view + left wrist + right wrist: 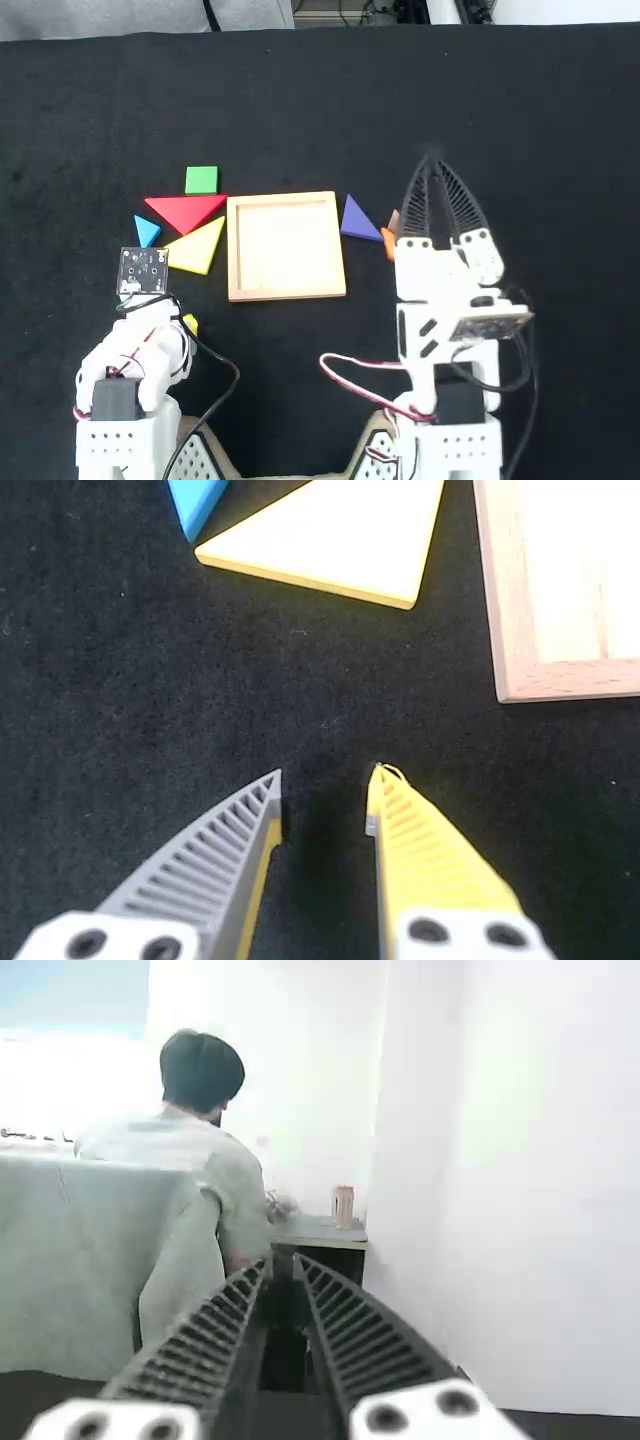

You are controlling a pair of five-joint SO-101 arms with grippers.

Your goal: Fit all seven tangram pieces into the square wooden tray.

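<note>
Standing over the black-covered table (300, 110), I am noting the square wooden tray (287, 293) lying flat near the middle, ahead of the two arms, with nothing inside its frame. Every tangram piece I can make out is lying outside it on the cloth.

On the left arm's side of the tray a cluster is sitting. The red triangle (185, 210) is lying with one corner at the tray's far corner, touching or all but touching. The green square (201, 180) is resting just beyond the red one. The blue triangle (147, 230) is lying at the outer edge of the group. The yellow triangle (197, 247) is lying just beside the tray's wall, on the nearer side of the red one.

On the right arm's side the purple triangle (358, 220) is sitting just beside the tray. An orange piece (387, 245) is showing partly from behind that arm's fingers — its shape cannot be told.

The left gripper (326, 775) is sitting close above bare cloth near the tray's near corner and pointing toward the yellow triangle. Its grey and yellow fingers are standing spread with a clear gap, and nothing is lying between them. The right gripper (281, 1260) is raised off the table and pointing out level into the room. Its black fingers are drawn together to a thin slit at the tips — gripping nothing.
</note>
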